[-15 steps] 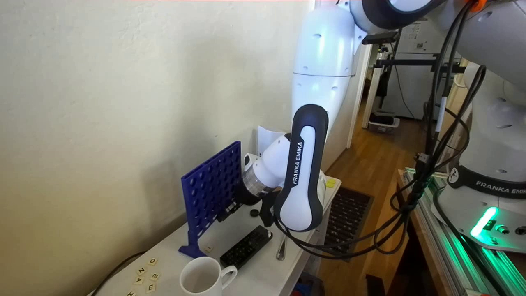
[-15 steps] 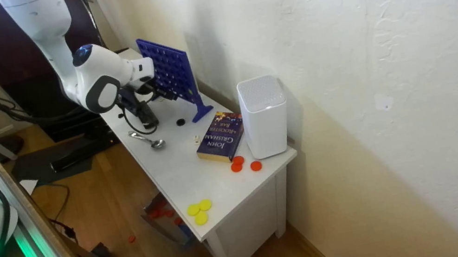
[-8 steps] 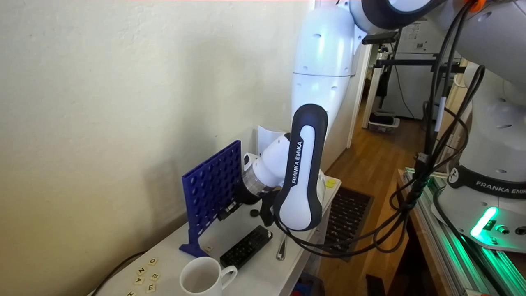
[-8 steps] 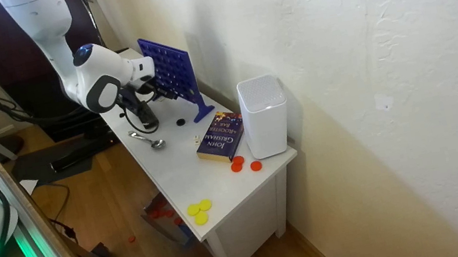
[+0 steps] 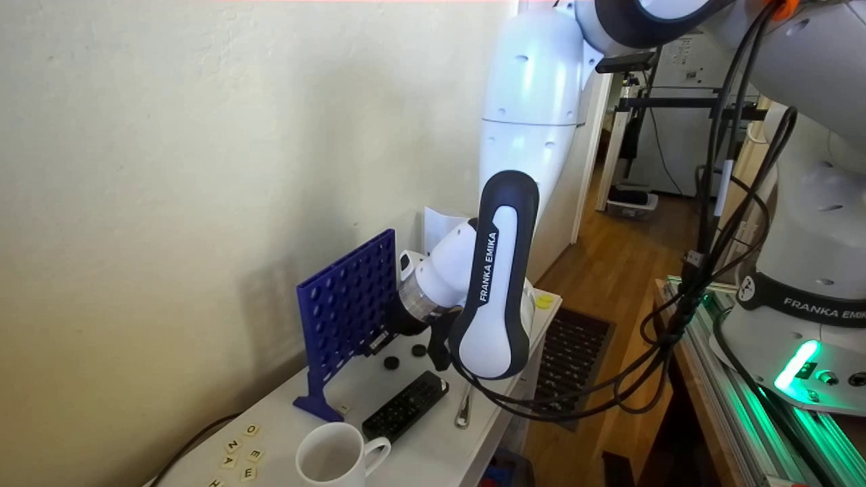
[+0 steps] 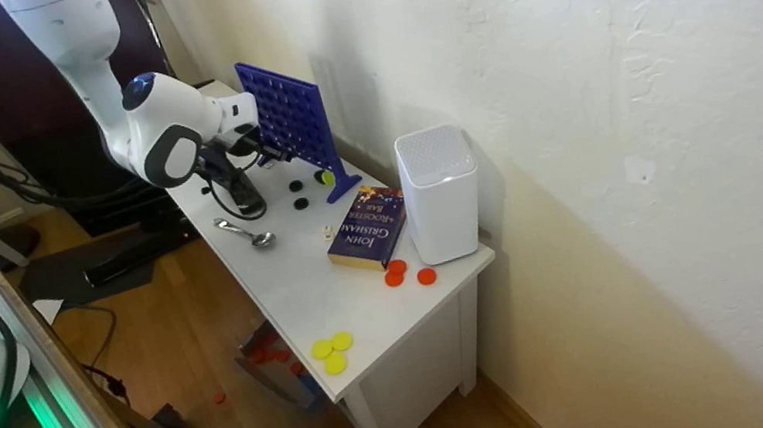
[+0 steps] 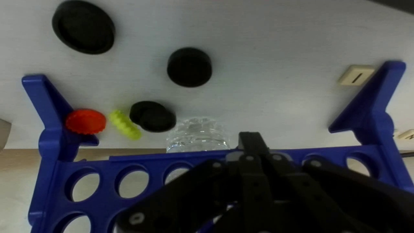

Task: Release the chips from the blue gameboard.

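The blue gameboard (image 5: 348,304) stands upright on the white table near the wall; it also shows in an exterior view (image 6: 288,109) and the wrist view (image 7: 108,186). My gripper (image 7: 254,137) is shut, its fingertips together at the board's bottom bar, with nothing seen between them. Black chips lie on the table before the board: a near one (image 7: 84,27), a middle one (image 7: 190,67) and an overlapping pair (image 7: 155,118). A yellow chip (image 7: 125,124) stands on edge beside the pair. A red chip (image 7: 85,121) is tilted at a board foot. My gripper hides part of the grid.
A black remote control (image 5: 406,408), a white mug (image 5: 331,454) and a spoon (image 6: 248,233) lie about the table. A book (image 6: 368,228) and a white box (image 6: 441,195) stand beyond the board, with loose red chips (image 6: 394,278) and yellow chips (image 6: 323,348). A clear glass (image 7: 197,134) stands behind the board.
More chips now lie on the table: another black one beside the earlier one, and a black and a yellow one near the board's foot. The board has shifted slightly. The arm has barely moved.
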Controlling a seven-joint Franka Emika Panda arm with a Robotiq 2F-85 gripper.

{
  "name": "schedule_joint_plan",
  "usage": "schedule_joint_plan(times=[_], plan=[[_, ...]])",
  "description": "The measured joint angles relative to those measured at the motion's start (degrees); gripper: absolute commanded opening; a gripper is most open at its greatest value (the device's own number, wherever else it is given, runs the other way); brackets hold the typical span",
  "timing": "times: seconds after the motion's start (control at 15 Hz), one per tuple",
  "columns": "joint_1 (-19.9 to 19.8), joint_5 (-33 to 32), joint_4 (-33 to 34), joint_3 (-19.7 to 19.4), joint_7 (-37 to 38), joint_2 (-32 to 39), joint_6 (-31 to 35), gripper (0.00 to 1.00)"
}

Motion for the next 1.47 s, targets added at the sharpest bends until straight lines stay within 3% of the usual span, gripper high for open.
schedule_joint_plan(times=[0.33,0.4,0.47,0.53,0.8,1.07,1.27,1.47], plan=[[0.0,0.03,-0.1,-0.09,-0.42,0.0,0.0,0.03],[0.0,0.28,-0.29,-0.17,-0.42,-0.08,-0.22,0.11],[-0.01,0.72,-0.74,-0.27,-0.43,-0.35,-0.72,0.29],[0.05,1.33,-1.46,-0.51,-0.47,-0.85,-1.3,0.3],[0.07,3.07,-8.24,-1.28,-0.5,-8.81,-8.83,0.58],[1.4,3.07,-14.7,-3.25,-0.59,-21.81,-23.44,0.86],[6.29,2.86,-18.25,-9.83,-0.55,-31.67,-37.47,1.0],[16.09,-4.38,-18.6,-23.72,4.6,-39.58,-51.08,1.0]])
